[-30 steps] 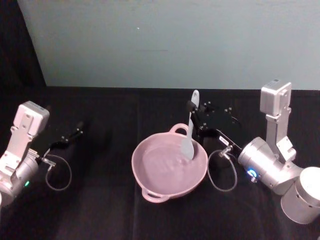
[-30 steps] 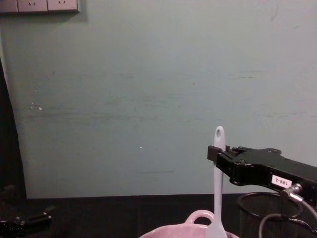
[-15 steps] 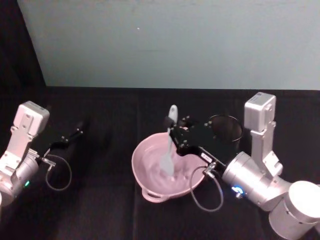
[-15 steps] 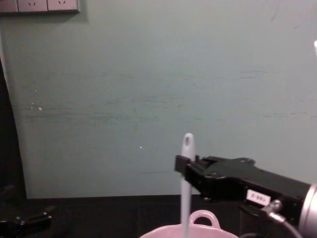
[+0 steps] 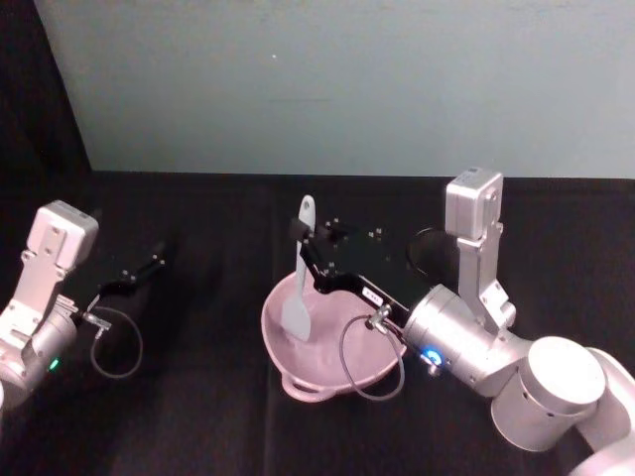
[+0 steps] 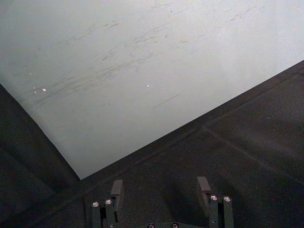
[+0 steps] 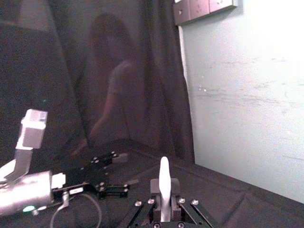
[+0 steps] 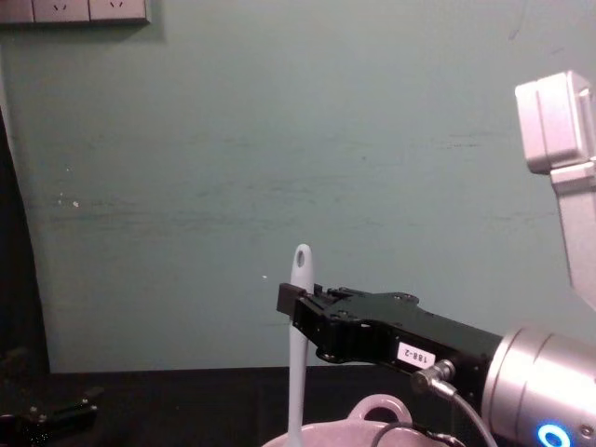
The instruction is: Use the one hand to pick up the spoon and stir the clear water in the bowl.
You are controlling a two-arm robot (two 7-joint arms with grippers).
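The white spoon (image 5: 299, 281) stands nearly upright, its paddle blade down inside the left half of the pale pink bowl (image 5: 311, 369). My right gripper (image 5: 302, 234) is shut on the upper handle just below the oval hole, reaching in over the bowl from the right. The chest view shows the spoon (image 8: 297, 354) held by the right gripper (image 8: 291, 304) above the bowl's rim (image 8: 371, 421). In the right wrist view the handle tip (image 7: 164, 178) sticks up between the fingers. My left gripper (image 5: 154, 260) is parked open at the far left; its fingers (image 6: 117, 188) stand apart with nothing between them.
A black wire-mesh cup (image 5: 434, 251) stands behind the bowl on the right, partly hidden by my right arm. The table has a black cloth, with a pale green wall behind it. Dark curtains hang at the left.
My right gripper has swept the spoon leftward across the bowl, from its right rim to its left side. The right arm followed. The left arm has not moved.
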